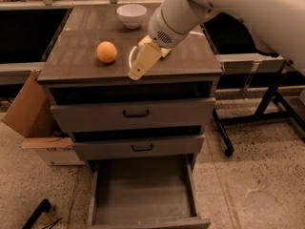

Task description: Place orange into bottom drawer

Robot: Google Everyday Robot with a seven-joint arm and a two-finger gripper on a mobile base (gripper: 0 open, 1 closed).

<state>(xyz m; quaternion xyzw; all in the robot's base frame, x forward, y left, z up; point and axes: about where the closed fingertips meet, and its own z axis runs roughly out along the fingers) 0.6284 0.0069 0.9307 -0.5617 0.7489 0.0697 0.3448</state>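
The orange (106, 52) sits on the left part of the cabinet top (86, 63). My gripper (141, 66) hangs over the front middle of the top, a short way right of the orange and apart from it, angled down and to the left. It holds nothing that I can see. The bottom drawer (143, 194) is pulled out below, and its flat grey floor is bare. The two upper drawers (136, 116) are pushed in.
A white bowl (131, 15) stands at the back of the cabinet top. A yellow sponge (166, 53) is mostly hidden behind my arm. A cardboard box (28, 113) leans at the cabinet's left. A black table frame (267, 109) stands at the right. A black tool (35, 213) lies on the floor.
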